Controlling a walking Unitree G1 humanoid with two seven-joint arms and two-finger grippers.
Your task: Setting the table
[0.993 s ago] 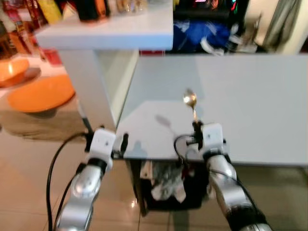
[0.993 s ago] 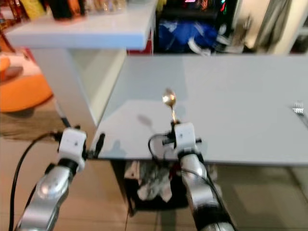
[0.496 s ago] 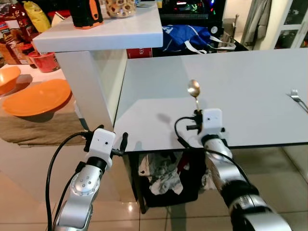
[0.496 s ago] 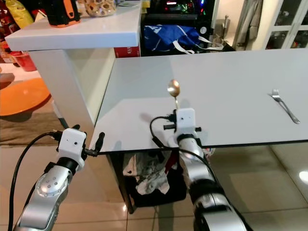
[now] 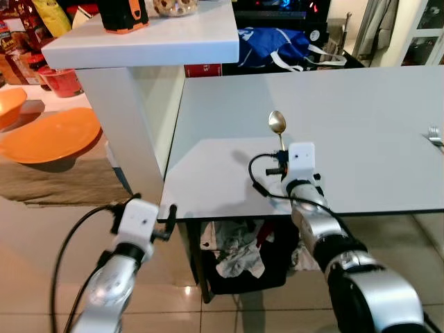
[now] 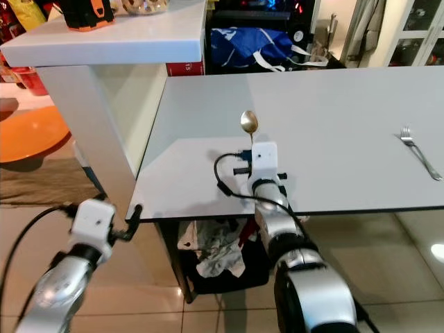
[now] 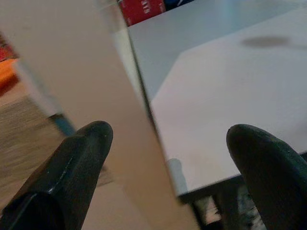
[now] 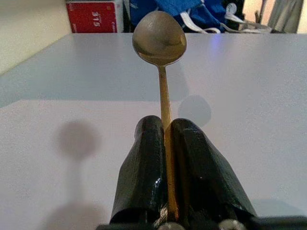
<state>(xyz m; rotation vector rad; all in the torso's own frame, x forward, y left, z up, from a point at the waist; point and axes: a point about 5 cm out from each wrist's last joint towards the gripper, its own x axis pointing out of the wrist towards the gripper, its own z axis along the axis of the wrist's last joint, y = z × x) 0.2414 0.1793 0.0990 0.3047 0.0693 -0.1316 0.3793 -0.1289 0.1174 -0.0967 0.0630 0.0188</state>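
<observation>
A gold spoon (image 5: 277,124) stands out over the grey table (image 5: 361,118), bowl end forward. My right gripper (image 8: 166,139) is shut on its handle, just above the table's near edge, with the black fingers (image 8: 144,163) pressed to both sides of the spoon (image 8: 159,40). A silver fork (image 6: 418,152) lies on the table at the far right. My left gripper (image 7: 168,153) is open, low beside the table's near left corner (image 5: 166,208), with nothing between its fingers (image 7: 72,167).
A white counter (image 5: 152,38) with an orange-and-black object and a bowl rises to the left of the table. An orange plate (image 5: 52,137) lies on a mat further left. Under the table sits a bin with crumpled cloth (image 5: 236,257). A blue bag (image 5: 270,45) lies behind.
The camera has shifted and steadied. My right gripper has carried the spoon slightly further over the table. My left arm has stayed about where it was.
</observation>
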